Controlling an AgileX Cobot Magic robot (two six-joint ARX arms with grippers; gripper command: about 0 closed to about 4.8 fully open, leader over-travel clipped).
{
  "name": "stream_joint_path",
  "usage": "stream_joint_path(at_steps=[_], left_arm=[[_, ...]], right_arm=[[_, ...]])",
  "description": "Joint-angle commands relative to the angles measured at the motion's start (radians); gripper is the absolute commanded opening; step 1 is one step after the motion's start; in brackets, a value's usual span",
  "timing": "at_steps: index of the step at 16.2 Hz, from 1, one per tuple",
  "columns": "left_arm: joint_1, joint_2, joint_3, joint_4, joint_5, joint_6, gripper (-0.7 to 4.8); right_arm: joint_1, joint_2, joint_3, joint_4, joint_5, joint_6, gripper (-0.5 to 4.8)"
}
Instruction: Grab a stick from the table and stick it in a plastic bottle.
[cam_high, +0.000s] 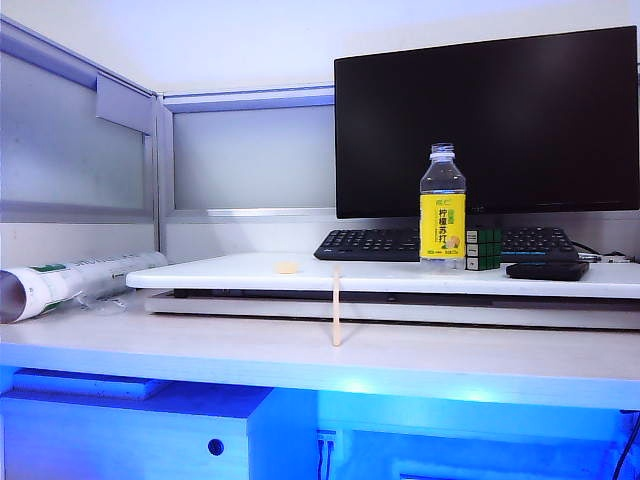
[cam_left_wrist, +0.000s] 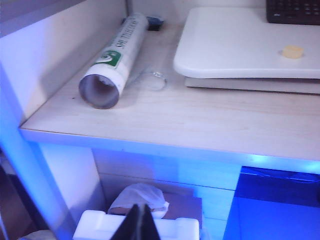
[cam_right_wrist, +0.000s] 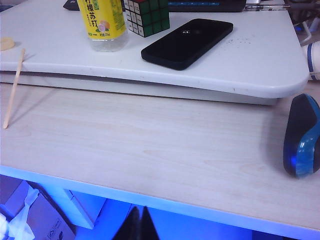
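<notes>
**Stock on the surface: stick leaning, bottle upright, both grippers low and shut**

- Stick (cam_high: 337, 305): you find it propped nearly upright, foot on the surface (cam_high: 300, 355), top against the front edge of the raised white board (cam_high: 230, 272). Nothing holds it.
- Plastic bottle (cam_high: 442, 205): upright on the board, uncapped, yellow label, well apart from the stick, toward the board's back edge.
- Puzzle cube (cam_high: 483, 248): just beside the bottle.
- Black phone (cam_high: 547, 270): flat on the board, near its front edge, beyond the cube.
- Yellowish lump (cam_high: 287, 267): on the board near its front edge, close to the stick's top.
- Rolled tube (cam_high: 70, 283): lying by the surface's left edge.
- Blue mouse (cam_right_wrist: 301, 136): on the surface toward its right edge.
- Keyboard (cam_high: 380, 243): on the board's back part, monitor behind it.
- Left gripper (cam_left_wrist: 139, 222): higher than the surface's front edge, jaws closed on nothing.
- Right gripper (cam_right_wrist: 136, 225): likewise higher than the front edge, jaws closed, empty.
</notes>
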Motion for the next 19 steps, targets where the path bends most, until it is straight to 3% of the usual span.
stream_joint_path(at_steps=[1, 3, 4, 6, 12, 17, 19], left_arm=[[0.0, 0.001, 0.0, -0.001, 0.099, -0.003, -0.05], [0.0, 0.001, 0.001, 0.013, 0.261, -0.004, -0.05], [0.0, 0.001, 0.002, 0.018, 0.411, -0.005, -0.05], [0.0, 0.001, 0.002, 0.021, 0.504, -0.042, -0.05], [0.0, 0.001, 0.002, 0.023, 0.628, -0.064, -0.05], [0.0, 0.001, 0.002, 0.046, 0.68, -0.064, -0.05], [0.0, 0.001, 0.002, 0.048, 0.681, -0.064, -0.05]], right_arm=[[0.001, 0.0, -0.003, -0.013, 0.002, -0.002, -0.08], [0.001, 0.0, -0.002, -0.012, 0.001, -0.002, -0.08], [0.001, 0.0, 0.016, -0.009, 0.001, -0.002, -0.09], [0.001, 0.0, 0.042, 0.023, 0.0, 0.006, -0.09], [0.002, 0.0, 0.146, 0.079, -0.007, 0.056, -0.09], [0.002, 0.025, 0.282, 0.079, -0.106, 0.117, -0.02], [0.002, 0.112, 0.335, 0.073, -0.195, 0.164, 0.24]])
